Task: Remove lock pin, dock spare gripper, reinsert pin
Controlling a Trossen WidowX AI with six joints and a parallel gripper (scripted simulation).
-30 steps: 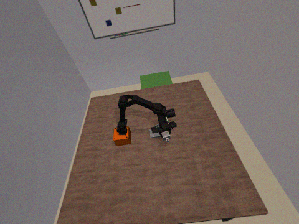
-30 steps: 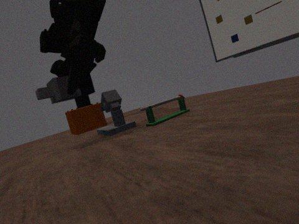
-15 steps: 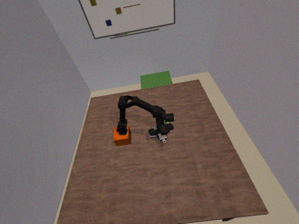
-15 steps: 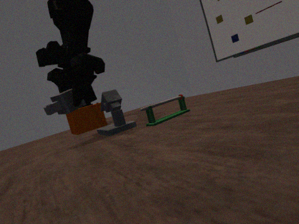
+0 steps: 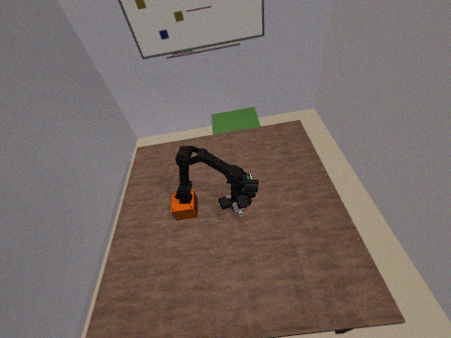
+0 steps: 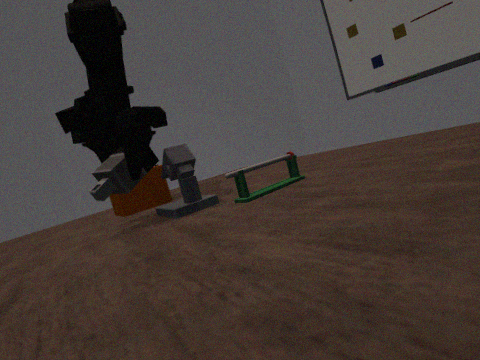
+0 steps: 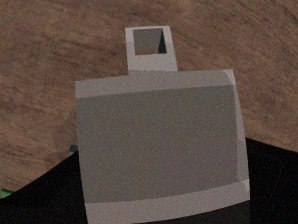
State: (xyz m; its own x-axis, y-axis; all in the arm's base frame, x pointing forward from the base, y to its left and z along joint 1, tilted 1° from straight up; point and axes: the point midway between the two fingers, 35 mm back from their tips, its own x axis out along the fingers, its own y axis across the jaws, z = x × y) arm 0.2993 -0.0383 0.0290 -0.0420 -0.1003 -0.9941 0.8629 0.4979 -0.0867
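Spare gripper in hand, lock pin out, docking outstanding.
Top: fingers [image 5: 234,203] [image 6: 136,170] closed on the spare gripper [image 5: 236,207] [image 6: 116,171] [image 7: 157,145], its end projecting beyond them; mount mostly hidden beneath the arm. Exterior: one lock pin [image 6: 261,166], red-ended, laid across the posts of a green rack [image 6: 270,189]; one grey mount [image 6: 190,188], upright on its base, without the spare gripper; the latter is held clear of the surface [image 6: 250,275], tilted, spigot [image 6: 100,189] [image 7: 151,63] low and pointing away from the mount. Wrist: broad grey body between the fingers, square-holed spigot standing out ahead. Status, as judged: pin removal done; alignment, docking, pin insertion and final release with withdrawal remain.
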